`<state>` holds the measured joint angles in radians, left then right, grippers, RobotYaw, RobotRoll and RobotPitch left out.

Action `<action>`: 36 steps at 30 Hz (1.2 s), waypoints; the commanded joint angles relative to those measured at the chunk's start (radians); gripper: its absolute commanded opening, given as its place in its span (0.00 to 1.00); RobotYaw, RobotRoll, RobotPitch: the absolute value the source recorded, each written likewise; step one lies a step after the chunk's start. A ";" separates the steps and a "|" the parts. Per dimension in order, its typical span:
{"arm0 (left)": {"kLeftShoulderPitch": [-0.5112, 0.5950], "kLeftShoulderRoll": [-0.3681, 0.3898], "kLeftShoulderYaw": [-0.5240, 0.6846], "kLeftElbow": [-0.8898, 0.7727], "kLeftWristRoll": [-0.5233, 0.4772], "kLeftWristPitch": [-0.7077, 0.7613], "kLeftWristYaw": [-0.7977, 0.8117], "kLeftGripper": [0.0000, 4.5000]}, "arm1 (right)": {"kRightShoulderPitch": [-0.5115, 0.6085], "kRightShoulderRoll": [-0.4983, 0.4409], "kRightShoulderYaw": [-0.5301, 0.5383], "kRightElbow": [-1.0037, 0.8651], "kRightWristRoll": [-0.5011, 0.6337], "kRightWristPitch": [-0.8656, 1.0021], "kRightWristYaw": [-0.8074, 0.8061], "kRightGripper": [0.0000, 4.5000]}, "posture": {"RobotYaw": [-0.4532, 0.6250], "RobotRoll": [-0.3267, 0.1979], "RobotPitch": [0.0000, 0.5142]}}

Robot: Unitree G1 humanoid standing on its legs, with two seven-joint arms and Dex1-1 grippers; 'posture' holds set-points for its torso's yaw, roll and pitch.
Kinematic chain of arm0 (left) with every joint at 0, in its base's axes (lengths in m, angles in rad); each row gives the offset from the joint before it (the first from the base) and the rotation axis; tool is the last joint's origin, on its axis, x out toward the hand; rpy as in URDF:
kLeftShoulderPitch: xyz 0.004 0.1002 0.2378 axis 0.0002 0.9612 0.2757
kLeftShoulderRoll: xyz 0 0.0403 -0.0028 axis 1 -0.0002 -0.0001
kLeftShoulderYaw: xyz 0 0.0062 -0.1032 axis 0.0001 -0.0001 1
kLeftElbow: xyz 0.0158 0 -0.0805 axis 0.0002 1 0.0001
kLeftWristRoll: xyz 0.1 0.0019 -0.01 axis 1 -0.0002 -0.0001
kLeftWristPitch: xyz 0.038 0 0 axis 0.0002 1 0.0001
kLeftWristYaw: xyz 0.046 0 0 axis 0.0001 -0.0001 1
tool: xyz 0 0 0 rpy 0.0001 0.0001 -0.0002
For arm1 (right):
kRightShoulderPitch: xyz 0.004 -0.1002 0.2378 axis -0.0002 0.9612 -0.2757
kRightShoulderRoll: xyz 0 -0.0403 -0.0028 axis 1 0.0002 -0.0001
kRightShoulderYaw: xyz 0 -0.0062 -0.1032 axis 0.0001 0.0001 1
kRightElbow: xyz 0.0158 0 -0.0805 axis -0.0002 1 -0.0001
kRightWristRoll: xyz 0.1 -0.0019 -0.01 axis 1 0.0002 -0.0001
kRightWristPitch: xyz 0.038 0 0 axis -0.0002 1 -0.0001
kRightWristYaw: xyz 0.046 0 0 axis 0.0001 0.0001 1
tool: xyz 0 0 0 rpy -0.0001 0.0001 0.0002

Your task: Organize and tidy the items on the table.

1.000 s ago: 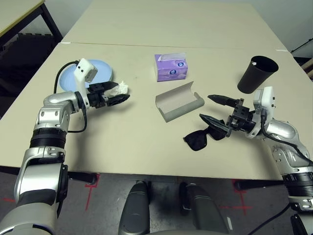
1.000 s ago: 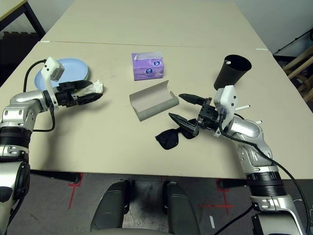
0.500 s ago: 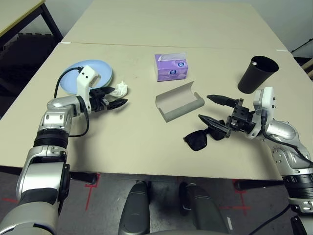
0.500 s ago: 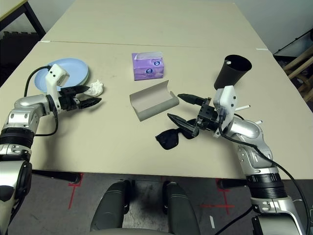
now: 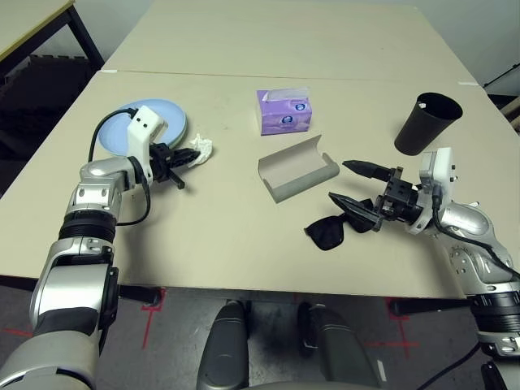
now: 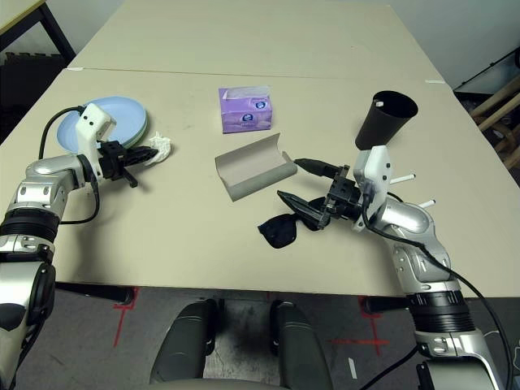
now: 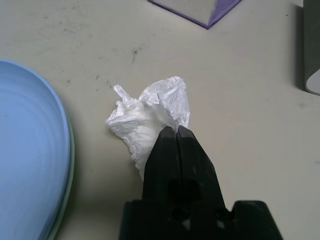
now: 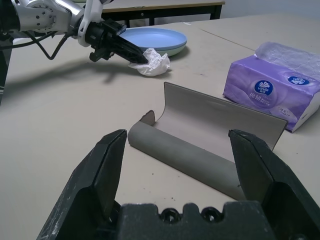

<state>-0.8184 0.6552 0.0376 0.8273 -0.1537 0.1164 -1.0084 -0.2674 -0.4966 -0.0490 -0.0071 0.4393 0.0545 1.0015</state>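
the table [image 5: 244,219] is plain light beige. a light blue plate [image 5: 122,130] sits on a pale green plate [image 7: 64,200], only its rim showing. the tissue wad [image 7: 150,112] is white. the sunglasses [image 5: 329,231] are black, the case [image 5: 296,171] grey. the tissue box [image 5: 284,112] is purple with a blue-and-white mark. the cup [image 5: 426,122] is black.

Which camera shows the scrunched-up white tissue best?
The left wrist view: the tissue wad sits mid-picture, creases plain, with the left gripper shut against its edge. Both eye views show it as a small white lump beside the stacked plates. The right wrist view shows it far off, at the left gripper's tip.
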 commanded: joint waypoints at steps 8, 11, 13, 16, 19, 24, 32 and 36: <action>-0.131 0.056 0.091 -0.023 -0.036 0.040 0.033 0.00 | -0.004 0.006 0.002 -0.004 0.002 0.000 -0.002 1.00 | 0.58 0.62 0.33; -0.184 0.063 0.105 0.046 -0.013 0.016 0.103 0.00 | -0.011 0.010 0.006 -0.001 0.002 0.002 0.000 1.00 | 0.58 0.62 0.33; -0.215 0.067 0.110 0.106 0.009 -0.010 0.170 0.00 | -0.015 0.012 0.007 0.000 0.001 0.002 0.000 1.00 | 0.58 0.62 0.33; -0.246 0.075 0.116 0.193 0.039 -0.052 0.279 0.00 | -0.015 0.013 0.006 0.001 0.001 0.001 0.001 1.00 | 0.57 0.62 0.33; -0.257 0.084 0.110 0.251 0.061 -0.086 0.325 0.00 | -0.009 0.011 0.002 -0.005 0.002 0.002 0.001 1.00 | 0.57 0.62 0.33; -0.252 0.091 0.090 0.294 0.098 -0.119 0.353 0.15 | -0.006 0.008 -0.004 -0.001 0.001 -0.001 -0.001 1.00 | 0.57 0.62 0.32; -0.243 0.077 0.107 0.259 0.053 -0.189 0.181 0.85 | -0.021 0.004 -0.011 0.020 0.001 -0.004 0.001 1.00 | 0.57 0.62 0.33; -0.225 0.055 0.112 0.204 0.013 -0.203 0.039 0.99 | -0.028 0.002 -0.013 0.028 0.002 -0.005 0.002 1.00 | 0.58 0.62 0.34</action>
<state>-1.0572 0.7196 0.1466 1.0637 -0.1106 -0.0744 -0.9024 -0.2967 -0.4873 -0.0491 0.0077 0.4388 0.0541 1.0010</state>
